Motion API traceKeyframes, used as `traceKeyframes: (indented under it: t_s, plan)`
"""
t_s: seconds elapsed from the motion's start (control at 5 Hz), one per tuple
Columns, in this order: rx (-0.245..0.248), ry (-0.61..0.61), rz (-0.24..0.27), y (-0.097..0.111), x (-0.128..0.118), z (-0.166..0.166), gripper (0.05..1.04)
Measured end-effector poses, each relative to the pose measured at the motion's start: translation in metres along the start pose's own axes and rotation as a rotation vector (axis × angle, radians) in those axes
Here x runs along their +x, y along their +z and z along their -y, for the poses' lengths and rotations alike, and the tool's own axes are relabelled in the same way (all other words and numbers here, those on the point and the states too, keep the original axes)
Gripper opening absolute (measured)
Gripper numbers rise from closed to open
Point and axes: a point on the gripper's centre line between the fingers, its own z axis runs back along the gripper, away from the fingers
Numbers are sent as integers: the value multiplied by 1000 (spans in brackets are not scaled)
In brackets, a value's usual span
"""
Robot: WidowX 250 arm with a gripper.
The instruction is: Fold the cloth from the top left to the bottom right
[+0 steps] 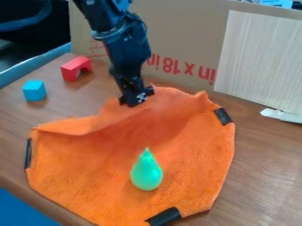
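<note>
My gripper (137,98) hangs down from the top left and is shut on the back edge of the orange cloth (189,150). Around the gripper the cloth's back edge is bunched and raised, while its front part lies spread on the table. Black patches mark the cloth at its left side, right side and front edge. A green pear-shaped toy (146,172) stands on the cloth, in front of the gripper and apart from it. The bit of cloth between the fingertips is hidden.
A blue cube (34,90) and a red arch block (75,68) sit on the wooden table (259,176) left of the arm. A cardboard panel (177,39) stands behind the cloth, with a pale ribbed board (262,62) at the right. Blue material shows at bottom left.
</note>
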Motion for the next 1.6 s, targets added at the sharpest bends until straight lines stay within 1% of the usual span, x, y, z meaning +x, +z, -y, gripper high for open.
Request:
traceKeyframes:
  t_s: [0.2, 0.4, 0.8, 1.0, 1.4, 1.6]
  plan:
    - [-18, -2, 7, 7, -3, 10, 69]
    - [-23, -11, 14, 14, -7, 17, 69]
    - [-34, -54, 21, 19, -15, 40, 69]
    - [-28, -87, 7, 18, -21, 57, 69]
    - [-22, -112, 20, 23, -26, 79, 69]
    - [-9, -115, 16, 22, -28, 89, 93]
